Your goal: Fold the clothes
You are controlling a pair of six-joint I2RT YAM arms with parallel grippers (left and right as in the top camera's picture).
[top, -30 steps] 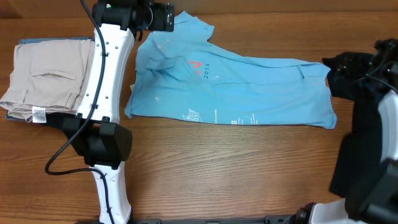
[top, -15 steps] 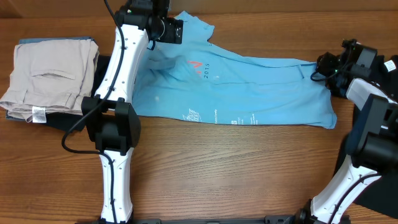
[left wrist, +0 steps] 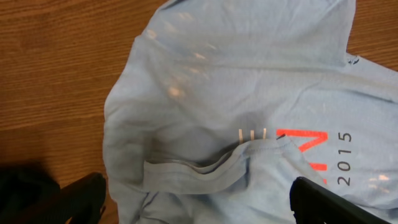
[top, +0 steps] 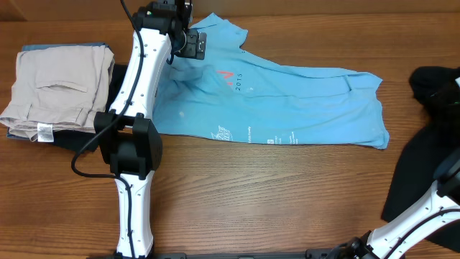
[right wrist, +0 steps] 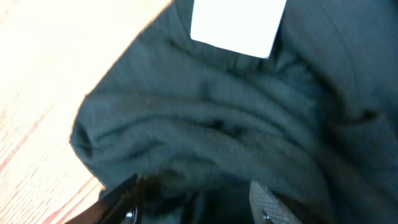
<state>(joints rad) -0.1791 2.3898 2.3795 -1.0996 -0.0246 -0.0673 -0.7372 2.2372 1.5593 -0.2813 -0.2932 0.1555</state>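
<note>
Your left gripper (left wrist: 196, 186) hung wide open, holding nothing, well above the T-shirt (left wrist: 249, 93) by a turned-over hem ridge (left wrist: 211, 168). Your right gripper (right wrist: 196, 196) had its fingers apart over a dark cloth (right wrist: 217, 124); couldn't tell if it had hold of it. The T-shirt lay spread flat on the table (top: 251, 194), with the trousers (top: 50, 86) well to its left. Risks: closing here would catch only air. With the right arm off the shirt, a one-sided pull would skew it.

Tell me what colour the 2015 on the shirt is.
Dark navy; the 2015 on the shirt shows best in the left wrist view.
</note>
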